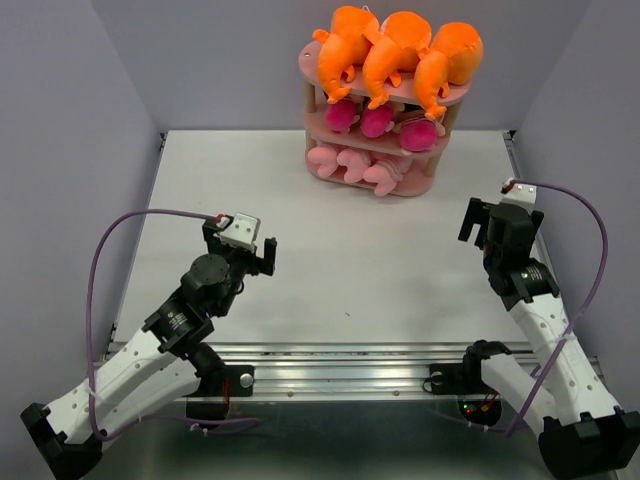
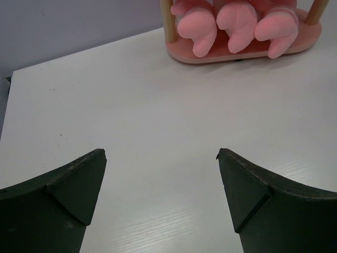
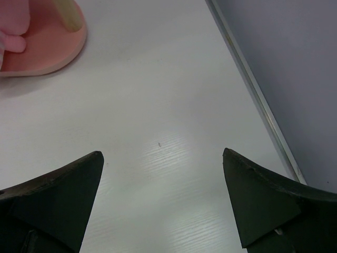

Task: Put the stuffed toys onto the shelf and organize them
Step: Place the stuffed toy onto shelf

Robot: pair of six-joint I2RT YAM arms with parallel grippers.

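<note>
The pink three-tier shelf (image 1: pixel 322 104) stands at the back of the table. Three orange monsters (image 1: pixel 395 50) lie on its top tier, magenta dolls (image 1: pixel 375 120) on the middle tier, pale pink pigs (image 1: pixel 350 160) on the bottom tier. The pigs (image 2: pixel 237 18) and the shelf base (image 2: pixel 310 37) show at the top of the left wrist view. My left gripper (image 1: pixel 240 250) is open and empty over the table at the near left; its jaws (image 2: pixel 160 158) stand wide apart. My right gripper (image 1: pixel 487 222) is open and empty at the right; its view (image 3: pixel 163 158) shows the shelf's base edge (image 3: pixel 58 52).
The white table (image 1: pixel 350 260) has a raised metal rim along its right edge (image 3: pixel 253 84) and grey walls around. Purple cables loop from both wrists. A metal rail (image 1: pixel 340 365) runs along the near edge between the arm bases.
</note>
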